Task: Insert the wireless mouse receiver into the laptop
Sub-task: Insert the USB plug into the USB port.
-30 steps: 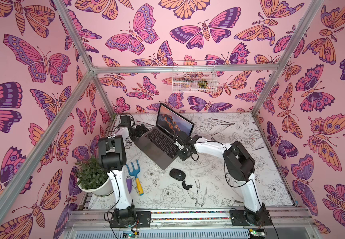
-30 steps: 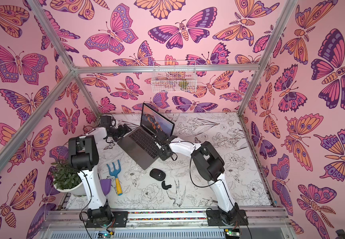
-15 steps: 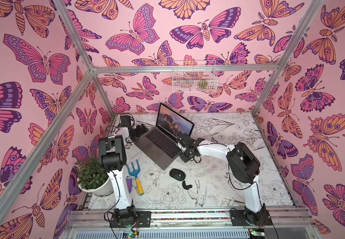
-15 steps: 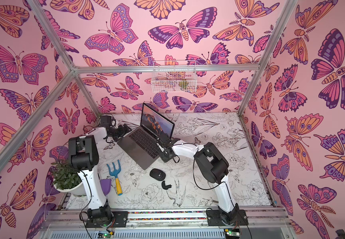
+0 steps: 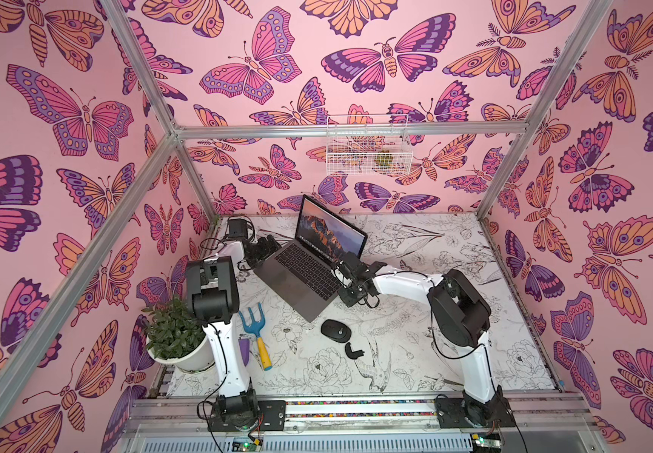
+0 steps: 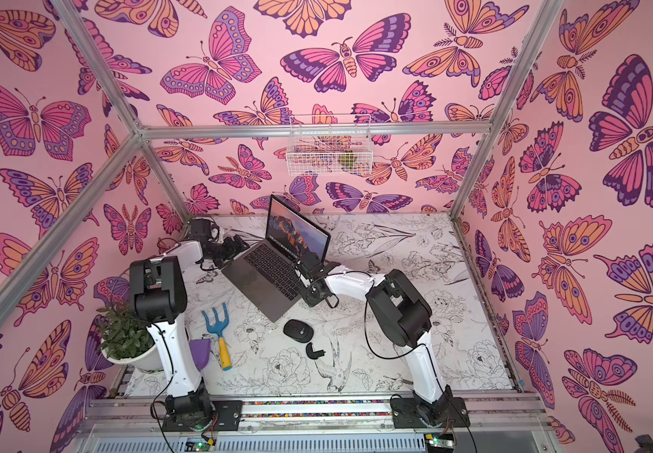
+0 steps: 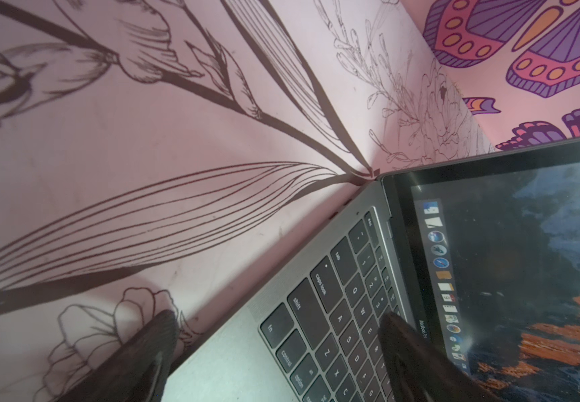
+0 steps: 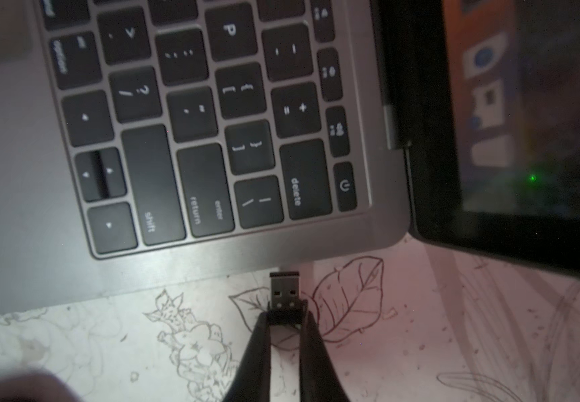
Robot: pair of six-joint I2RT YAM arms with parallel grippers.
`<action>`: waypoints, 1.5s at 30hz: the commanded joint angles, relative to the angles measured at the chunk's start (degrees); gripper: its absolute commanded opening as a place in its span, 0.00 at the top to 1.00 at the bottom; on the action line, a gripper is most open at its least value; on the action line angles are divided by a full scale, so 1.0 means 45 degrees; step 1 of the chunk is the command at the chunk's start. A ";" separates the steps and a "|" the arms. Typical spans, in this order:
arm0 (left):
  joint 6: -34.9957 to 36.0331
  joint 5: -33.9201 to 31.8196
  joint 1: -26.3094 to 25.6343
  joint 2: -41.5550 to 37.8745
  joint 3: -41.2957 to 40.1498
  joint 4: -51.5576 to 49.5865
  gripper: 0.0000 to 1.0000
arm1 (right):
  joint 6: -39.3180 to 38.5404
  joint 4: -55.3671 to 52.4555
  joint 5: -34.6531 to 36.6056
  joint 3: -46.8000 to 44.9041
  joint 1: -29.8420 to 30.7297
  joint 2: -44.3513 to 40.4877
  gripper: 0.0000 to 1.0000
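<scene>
Both top views show the laptop (image 5: 309,274) open mid-frame, with the left gripper (image 5: 266,248) at its edge on the frame's left and the right gripper (image 5: 343,270) at its edge on the right. The mouse (image 5: 335,329) lies below.

Left wrist view: jaws spread wide, holding nothing, straddling the laptop's edge at lower centre.

Right wrist view: jaws pinched on the wireless mouse receiver (image 8: 284,294) at lower centre. Its metal plug points at the laptop's side edge, right up against it — contact unclear. Pickup and alignment look done; insertion is left, and no port is visible.
</scene>
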 commanded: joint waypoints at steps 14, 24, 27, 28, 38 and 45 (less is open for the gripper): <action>0.0012 -0.0030 -0.0150 0.1028 -0.0342 -0.1687 0.07 | 0.0308 -0.0626 0.0089 0.0761 0.0064 0.0935 0.96; 0.0051 0.0100 -0.0168 0.1071 -0.0320 -0.1685 0.08 | -0.1265 0.1011 -0.0861 0.0162 0.0138 0.0696 0.96; 0.0071 0.0108 -0.0169 0.1066 -0.0322 -0.1689 0.08 | -0.2057 0.0856 -0.0979 0.0534 0.0202 0.0874 0.96; 0.0081 0.0090 -0.0169 0.1060 -0.0303 -0.1716 0.08 | -0.2177 0.0785 -0.0928 0.0651 0.0221 0.0967 0.96; 0.0159 0.0097 -0.0186 0.1079 -0.0264 -0.1814 0.07 | 0.0520 0.0821 0.0797 0.1706 0.0221 0.1808 0.96; 0.0188 0.0143 -0.0189 0.1135 -0.0169 -0.1882 0.07 | -0.0763 0.2939 -0.0025 0.0369 0.0287 0.1176 0.94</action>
